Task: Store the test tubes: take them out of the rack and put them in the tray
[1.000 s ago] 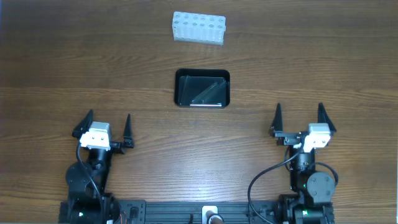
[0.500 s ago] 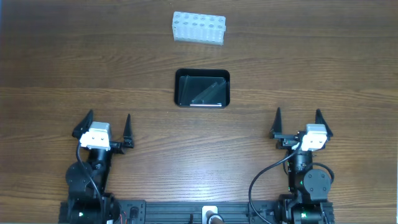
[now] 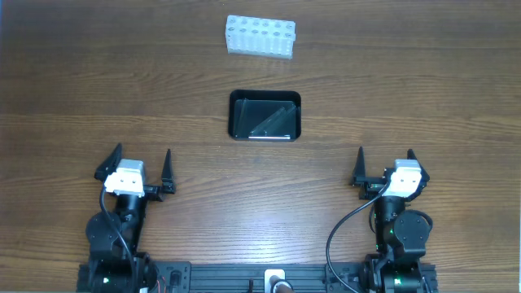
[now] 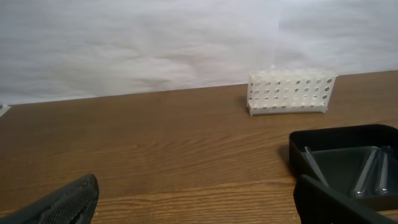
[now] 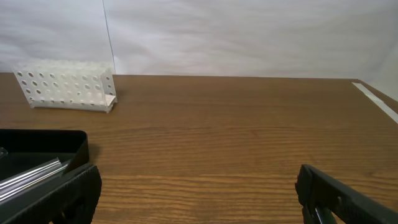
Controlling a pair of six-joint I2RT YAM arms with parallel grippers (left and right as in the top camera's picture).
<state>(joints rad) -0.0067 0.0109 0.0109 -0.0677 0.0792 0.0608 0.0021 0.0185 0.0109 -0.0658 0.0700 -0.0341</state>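
Note:
A white test tube rack (image 3: 260, 37) stands at the far middle of the table, also in the left wrist view (image 4: 291, 93) and the right wrist view (image 5: 67, 86). Its holes look empty. A black tray (image 3: 265, 115) sits nearer, holding several clear test tubes (image 3: 273, 120) that lie flat (image 4: 365, 173). My left gripper (image 3: 137, 163) is open near the front left, far from both. My right gripper (image 3: 384, 163) is open near the front right, with nothing between its fingers.
The wooden table (image 3: 391, 73) stretches wide around the rack and tray. A white wall (image 4: 155, 43) rises behind the table's far edge. The table's right edge (image 5: 376, 99) lies far off.
The right arm has drawn back toward its base and its gripper has shifted slightly left and down in the top view. The left arm, rack and tray are unchanged.

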